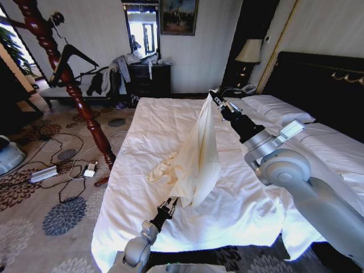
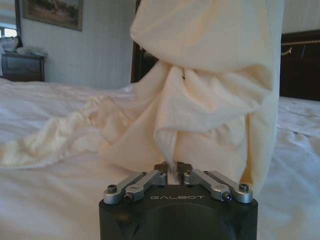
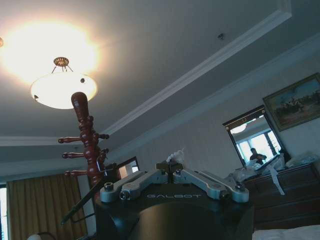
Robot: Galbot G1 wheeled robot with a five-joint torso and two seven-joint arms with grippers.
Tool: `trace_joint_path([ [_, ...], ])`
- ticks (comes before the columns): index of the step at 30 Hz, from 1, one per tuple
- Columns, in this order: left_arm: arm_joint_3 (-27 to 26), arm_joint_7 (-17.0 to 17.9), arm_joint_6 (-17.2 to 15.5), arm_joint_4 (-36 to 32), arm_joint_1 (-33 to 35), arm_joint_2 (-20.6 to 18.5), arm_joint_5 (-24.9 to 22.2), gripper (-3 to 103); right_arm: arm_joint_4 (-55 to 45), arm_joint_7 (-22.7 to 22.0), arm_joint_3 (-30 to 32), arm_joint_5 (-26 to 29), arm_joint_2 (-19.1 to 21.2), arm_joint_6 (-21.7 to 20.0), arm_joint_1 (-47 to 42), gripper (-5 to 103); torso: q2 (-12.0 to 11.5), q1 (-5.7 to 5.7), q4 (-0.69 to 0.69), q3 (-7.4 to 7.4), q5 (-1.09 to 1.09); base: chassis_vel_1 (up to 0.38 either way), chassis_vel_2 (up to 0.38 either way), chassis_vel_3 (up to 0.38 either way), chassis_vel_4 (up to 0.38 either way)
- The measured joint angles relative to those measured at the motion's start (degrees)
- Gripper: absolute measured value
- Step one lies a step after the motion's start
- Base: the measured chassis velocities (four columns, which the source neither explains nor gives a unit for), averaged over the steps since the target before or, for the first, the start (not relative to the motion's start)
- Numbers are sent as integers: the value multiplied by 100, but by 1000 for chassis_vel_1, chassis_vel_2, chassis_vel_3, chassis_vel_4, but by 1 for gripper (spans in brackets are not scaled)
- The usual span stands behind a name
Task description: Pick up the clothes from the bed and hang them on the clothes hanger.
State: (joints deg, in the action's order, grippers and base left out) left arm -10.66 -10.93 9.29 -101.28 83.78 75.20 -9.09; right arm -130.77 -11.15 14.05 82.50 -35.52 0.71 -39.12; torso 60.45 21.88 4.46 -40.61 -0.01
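R hand [image 1: 214,100] clenched on clothes [image 1: 196,159] top; L hand [image 1: 170,203] grips hem, over bed [image 1: 239,210].

Bedroom, prob. hotel: big bed w/ white duvet [image 1: 170,122] & dark headboard [image 1: 318,79], bedside lamp w/ pale shade [image 1: 249,51], dark wood dresser [image 1: 151,79], patterned floral carpet [image 1: 51,216], framed painting [image 1: 178,16].
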Motion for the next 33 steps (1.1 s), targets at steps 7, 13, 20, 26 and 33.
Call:
trace_joint_path([
  [7,-605,-9,-25,-738,229,-35,-316,1,51,-279,153,-53,24,95,-10,0,0,0,0,0,0,0,0,0,0],
  [13,-1711,214,-716,-2803,359,-665,-2010,1,190,-1237,365,-464,275,-151,-139,0,0,0,0,-1,1,0,0,0,0],
  [20,-4220,629,-1596,-4250,368,-1780,-4789,1,-266,-113,1332,-205,756,187,-827,0,1,-1,2,1,0,0,0,0,0],
  [26,-4479,1029,-2245,-2408,22,-2409,-4467,1,91,-1836,735,85,550,-1074,-607,0,-1,5,-1,-4,-5,0,0,0,0],
  [33,-3697,758,-2168,-2030,275,-2183,-3522,1,-92,-2199,979,-386,724,-1592,-1860,0,1,-4,2,2,1,0,0,0,0],
])
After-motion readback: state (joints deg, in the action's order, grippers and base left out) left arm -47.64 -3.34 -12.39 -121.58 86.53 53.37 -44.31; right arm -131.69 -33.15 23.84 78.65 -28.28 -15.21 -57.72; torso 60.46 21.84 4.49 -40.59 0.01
